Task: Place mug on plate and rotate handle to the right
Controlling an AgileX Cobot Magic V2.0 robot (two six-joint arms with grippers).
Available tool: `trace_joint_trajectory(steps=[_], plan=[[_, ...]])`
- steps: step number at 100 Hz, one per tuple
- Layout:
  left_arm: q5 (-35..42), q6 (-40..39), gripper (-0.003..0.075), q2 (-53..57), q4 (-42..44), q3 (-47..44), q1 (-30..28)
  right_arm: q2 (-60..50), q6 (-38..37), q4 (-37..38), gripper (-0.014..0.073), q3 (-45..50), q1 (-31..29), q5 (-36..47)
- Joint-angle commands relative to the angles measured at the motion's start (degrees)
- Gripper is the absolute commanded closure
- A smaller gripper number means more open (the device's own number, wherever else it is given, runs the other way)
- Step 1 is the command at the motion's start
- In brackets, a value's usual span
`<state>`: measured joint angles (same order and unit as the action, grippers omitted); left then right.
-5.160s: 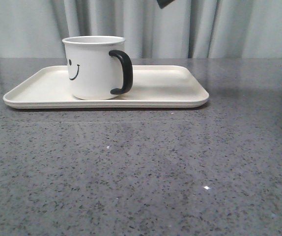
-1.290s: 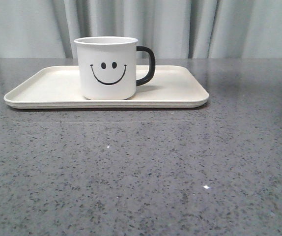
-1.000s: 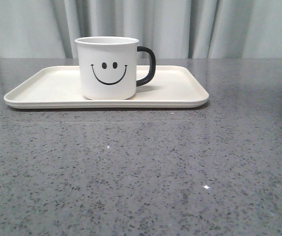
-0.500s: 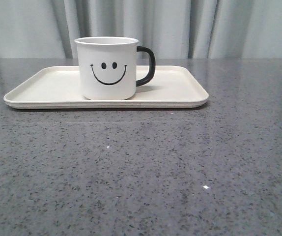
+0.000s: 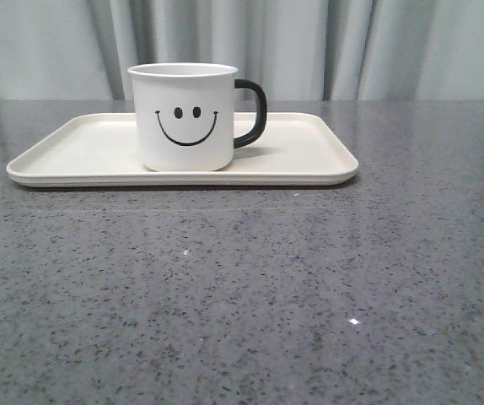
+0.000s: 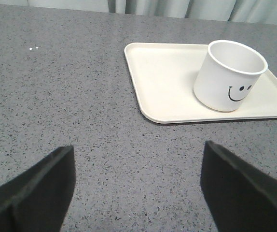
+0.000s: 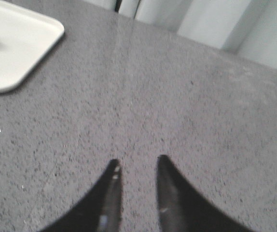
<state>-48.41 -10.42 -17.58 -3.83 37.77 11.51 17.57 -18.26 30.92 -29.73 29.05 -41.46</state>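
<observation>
White mug point(image 5: 185, 116) upright on plate point(image 5: 82, 156); left tool point(image 6: 136, 188) spread, right tool point(image 7: 137, 179) slightly parted.

No readable text or labels anywhere.

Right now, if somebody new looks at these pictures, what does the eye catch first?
First comes the white mug with its black smiley face, standing upright on the cream plate at the far side of the grey speckled table. Next is its black handle, pointing right in the front view. Neither gripper is near the mug.
</observation>
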Motion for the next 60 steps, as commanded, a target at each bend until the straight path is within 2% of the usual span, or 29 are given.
trace_joint_trajectory(steps=[1, 11, 19, 60], plan=[[5.0, -0.37, 0.033, -0.68, -0.17, 1.41, -0.13, 0.28, -0.19, 2.47, 0.066, -1.25, -0.21, 6.54], [5.0, -0.37, 0.0544, -0.68, -0.17, 1.41, -0.13, 0.28, -0.24, 2.47, 0.0659, -1.25, -0.21, 9.31], [5.0, -0.37, 0.0745, -0.68, -0.17, 1.41, -0.13, 0.28, -0.24, 2.47, 0.0659, -1.25, -0.21, 10.75], [5.0, -0.24, 0.074, -0.68, -0.04, 1.41, -0.13, 0.28, -0.24, 2.47, 0.0659, -1.25, -0.21, 10.89]])
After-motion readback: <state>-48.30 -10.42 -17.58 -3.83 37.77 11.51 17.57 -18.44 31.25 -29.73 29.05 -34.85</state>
